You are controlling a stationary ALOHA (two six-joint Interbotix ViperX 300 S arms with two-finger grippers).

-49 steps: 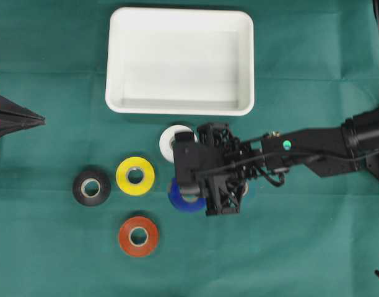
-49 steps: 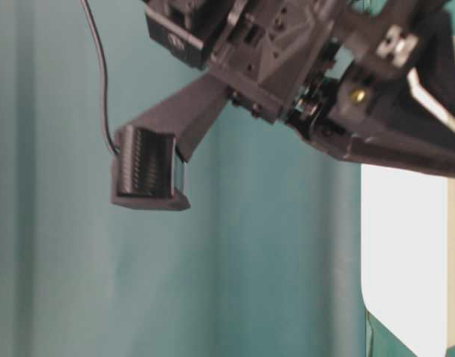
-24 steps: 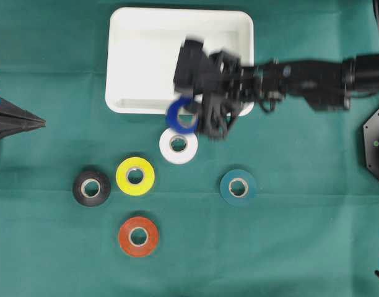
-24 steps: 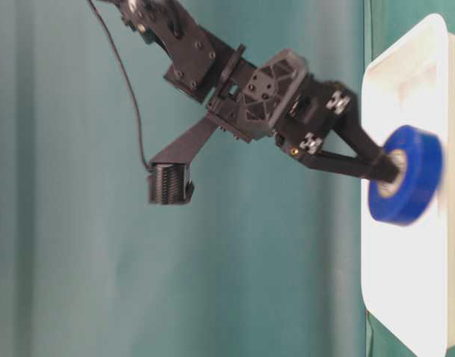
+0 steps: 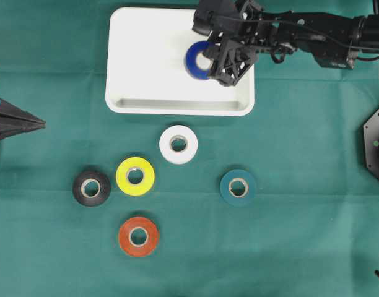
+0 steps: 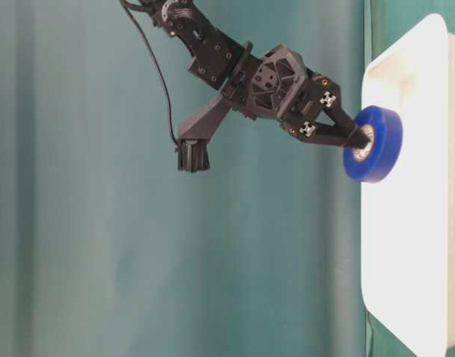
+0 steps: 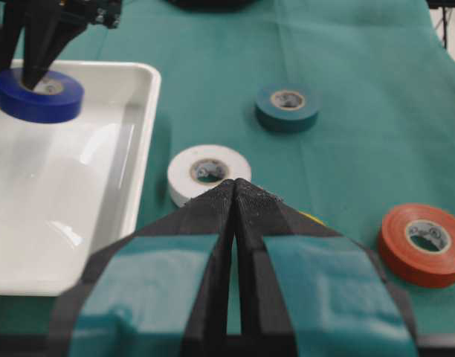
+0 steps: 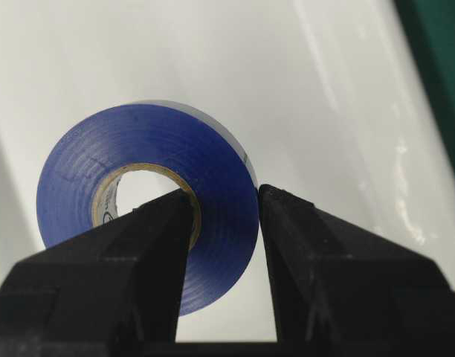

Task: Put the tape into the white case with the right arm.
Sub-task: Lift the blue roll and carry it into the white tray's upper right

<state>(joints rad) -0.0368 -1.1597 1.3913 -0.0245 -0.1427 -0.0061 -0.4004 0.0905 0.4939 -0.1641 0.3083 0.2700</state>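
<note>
My left gripper (image 5: 38, 122) sits at the far left of the overhead view, parked off the work; its two cyan-patched fingers (image 7: 175, 297) are pressed together on nothing, pointing out over the green cloth (image 5: 301, 247).

Ahead of those closed fingers lie the loose rolls, left to right: the black tape roll (image 5: 91, 187), the yellow tape roll (image 5: 135, 176), the orange tape roll (image 5: 139, 236) nearest the bottom edge, the white tape roll (image 5: 179, 144) just off my left fingertips in the wrist view, and the teal tape roll (image 5: 238, 187); all five rest flat on the cloth, apart from each other and outside the white case (image 5: 134, 55).

Further right, my right gripper (image 5: 209, 64) hangs over the right half of the case, clenched on the blue tape roll (image 5: 198, 60); one finger (image 8: 138, 253) goes through the core hole and the other bears on the outer face, so the wall of the roll is pinched between them. From the table-level view the roll looks held on edge, tilted, above the case floor and not yet resting on it; I cannot tell whether its lower edge touches the plastic.

My judgement: the carry is as good as done, the roll being inside the rim's outline; what is left for this roll is to lower it and let go. The case holds no other roll, so if all the tapes are meant, five remain on the cloth below and to the left of my right fingers.
</note>
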